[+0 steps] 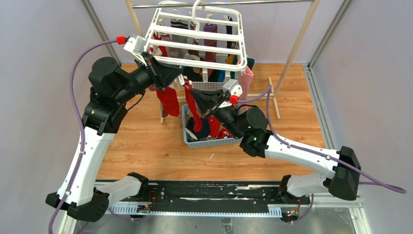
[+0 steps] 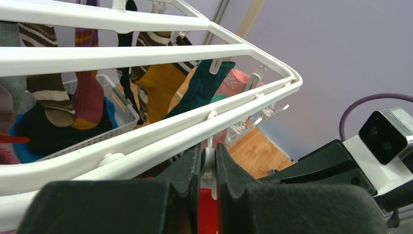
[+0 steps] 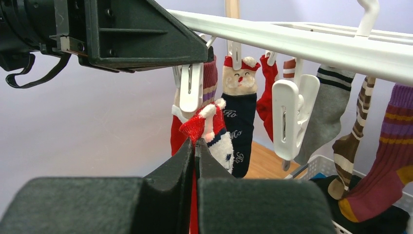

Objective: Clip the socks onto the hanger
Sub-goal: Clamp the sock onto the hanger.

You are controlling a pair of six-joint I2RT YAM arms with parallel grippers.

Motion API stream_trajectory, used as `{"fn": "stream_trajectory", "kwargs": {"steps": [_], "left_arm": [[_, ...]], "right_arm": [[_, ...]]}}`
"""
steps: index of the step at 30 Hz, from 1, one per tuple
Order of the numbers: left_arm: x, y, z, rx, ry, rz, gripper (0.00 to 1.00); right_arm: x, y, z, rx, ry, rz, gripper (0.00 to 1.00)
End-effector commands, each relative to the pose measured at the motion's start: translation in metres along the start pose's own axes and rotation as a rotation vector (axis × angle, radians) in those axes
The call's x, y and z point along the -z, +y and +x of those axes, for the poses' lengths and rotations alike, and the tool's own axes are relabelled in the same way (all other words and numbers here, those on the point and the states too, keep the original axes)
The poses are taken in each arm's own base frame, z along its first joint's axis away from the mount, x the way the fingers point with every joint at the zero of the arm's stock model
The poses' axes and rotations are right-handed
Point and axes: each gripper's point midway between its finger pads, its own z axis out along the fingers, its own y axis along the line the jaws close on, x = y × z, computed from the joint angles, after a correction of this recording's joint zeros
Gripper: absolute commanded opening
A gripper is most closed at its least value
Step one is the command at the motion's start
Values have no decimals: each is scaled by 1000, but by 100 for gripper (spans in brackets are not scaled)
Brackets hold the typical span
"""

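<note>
The white hanger [image 1: 199, 39] hangs from the rail with several socks clipped under it. My left gripper [image 1: 175, 78] is shut on a white clip [image 2: 208, 163] at the hanger's near-left edge, with red fabric [image 2: 208, 214] showing between the jaws below the clip. My right gripper [image 1: 191, 92] is shut on the top of a red sock [image 1: 196, 114] that hangs down over the basket. In the right wrist view the sock's cuff [image 3: 202, 127] sits just under that clip [image 3: 191, 87], with the gripper [image 3: 196, 146] below it. Another red sock [image 1: 169, 100] hangs under the left gripper.
A blue-grey mesh basket [image 1: 209, 142] with more socks stands on the wooden floor below the hanger. The wood-and-metal rail stand [image 1: 293, 51] rises behind. A second free clip [image 3: 288, 114] hangs to the right. Grey walls close in on both sides.
</note>
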Motion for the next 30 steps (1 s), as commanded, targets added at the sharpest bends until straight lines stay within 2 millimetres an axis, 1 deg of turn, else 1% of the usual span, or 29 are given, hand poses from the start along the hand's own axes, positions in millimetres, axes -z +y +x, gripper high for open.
{"fn": "stream_trajectory", "kwargs": {"steps": [1, 5, 13, 19, 22, 30], "left_arm": [[5, -6, 4, 5, 27, 14, 4], [4, -3, 6, 8, 31, 7, 4], [3, 0, 9, 21, 29, -5, 5], [3, 2, 10, 16, 27, -15, 5], [4, 3, 10, 16, 26, -17, 5], [4, 2, 10, 17, 26, -15, 5]], "right_arm": [[3, 1, -15, 18, -34, 18, 0], [3, 3, -21, 11, -54, 14, 0], [-2, 12, -25, -1, -75, -8, 0], [0, 7, -33, 19, -104, 44, 0], [1, 4, -33, 27, -101, 65, 0], [0, 7, -27, 31, -86, 61, 0]]}}
